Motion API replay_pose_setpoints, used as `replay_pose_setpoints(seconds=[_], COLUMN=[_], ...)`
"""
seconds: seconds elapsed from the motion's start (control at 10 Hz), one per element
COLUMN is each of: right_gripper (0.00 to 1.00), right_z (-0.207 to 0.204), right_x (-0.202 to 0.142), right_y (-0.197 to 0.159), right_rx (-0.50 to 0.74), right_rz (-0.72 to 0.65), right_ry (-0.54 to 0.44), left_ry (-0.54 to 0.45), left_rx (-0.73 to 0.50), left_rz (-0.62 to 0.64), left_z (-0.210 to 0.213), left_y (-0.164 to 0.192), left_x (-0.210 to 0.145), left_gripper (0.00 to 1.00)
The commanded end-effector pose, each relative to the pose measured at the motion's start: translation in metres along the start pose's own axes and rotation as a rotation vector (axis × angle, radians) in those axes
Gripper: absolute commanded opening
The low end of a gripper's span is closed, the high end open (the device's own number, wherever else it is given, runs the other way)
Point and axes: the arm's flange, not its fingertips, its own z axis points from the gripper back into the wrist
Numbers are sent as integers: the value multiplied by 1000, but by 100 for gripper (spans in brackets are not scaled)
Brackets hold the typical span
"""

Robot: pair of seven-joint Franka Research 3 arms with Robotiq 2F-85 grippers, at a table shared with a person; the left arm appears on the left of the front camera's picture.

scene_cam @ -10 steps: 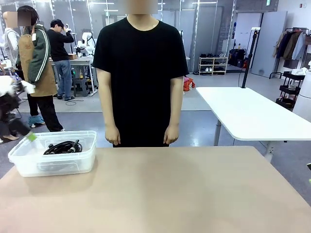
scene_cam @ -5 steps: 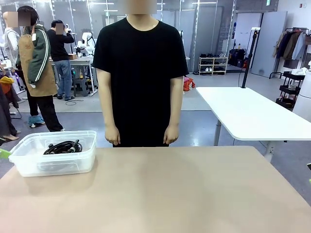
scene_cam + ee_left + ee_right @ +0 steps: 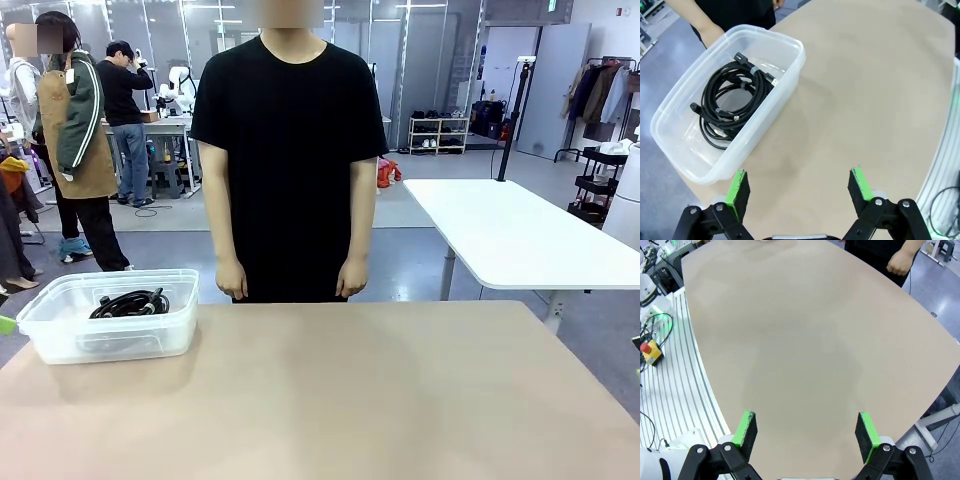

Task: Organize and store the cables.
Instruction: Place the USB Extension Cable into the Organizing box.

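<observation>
Several black cables (image 3: 130,303) lie coiled together inside a clear plastic bin (image 3: 60,340) at the table's far left. From the left wrist view the cables (image 3: 732,97) rest in the bin (image 3: 790,47), up and to the left of my left gripper (image 3: 800,189). That gripper hangs open above bare table beside the bin, holding nothing. One of its green pads (image 3: 4,325) peeks in at the front view's left edge. My right gripper (image 3: 807,432) is open over bare tabletop, nothing between its fingers.
A person in a black shirt stands at the far edge, hands (image 3: 232,280) down at the sides; one hand (image 3: 710,34) is near the bin, another (image 3: 900,261) past the table edge. The tan table (image 3: 380,400) stretches wide. A white table (image 3: 500,230) stands behind.
My left gripper has drawn back leftward, away from the bin and out past the front view's left edge. The bin, cables and person have not moved.
</observation>
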Motion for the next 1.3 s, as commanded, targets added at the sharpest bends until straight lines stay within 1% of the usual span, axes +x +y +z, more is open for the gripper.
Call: replay_pose_setpoints(seconds=[0.0,1.2], right_gripper=[100,100], right_z=[1,1], right_x=[0,0], right_y=[-1,-1], right_rx=[0,0], right_rz=[14,14], right_ry=[-18,-18], left_ry=[-4,-4], left_rx=[10,10], left_rz=[17,17], left_z=[0,0], left_y=[1,1], left_x=[2,2], left_gripper=[100,100])
